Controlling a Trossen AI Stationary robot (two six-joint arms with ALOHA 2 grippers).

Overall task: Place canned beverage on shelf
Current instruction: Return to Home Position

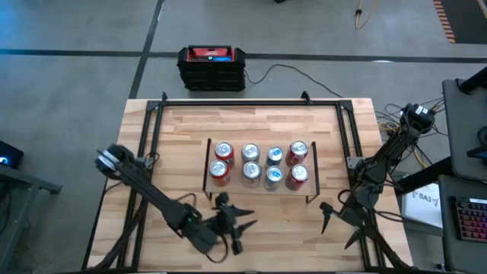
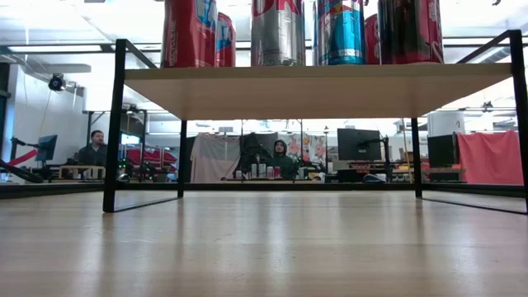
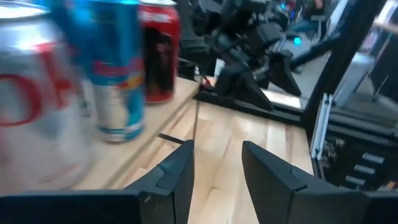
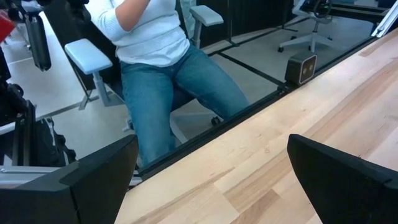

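The shelf (image 1: 262, 143), a low light-wood board on black legs, stands mid-table; it also shows in the low view (image 2: 313, 89). Several cans stand upright on it in two rows, red ones (image 1: 222, 151) and silver ones (image 1: 250, 153). In the left wrist view a silver can (image 3: 37, 106), a blue can (image 3: 115, 68) and a red can (image 3: 158, 50) show. My left gripper (image 1: 245, 232) (image 3: 217, 149) is partly closed and empty, near the table's front edge, just in front of the shelf's left part. My right gripper (image 1: 329, 217) (image 4: 211, 149) is open and empty, near the shelf's front right corner.
A black metal frame (image 1: 251, 101) runs around the tabletop. A black and red box (image 1: 211, 67) sits on the floor beyond the far edge. A seated person (image 4: 161, 62) is off the table's edge, and a small dark box (image 4: 303, 67) stands on that edge.
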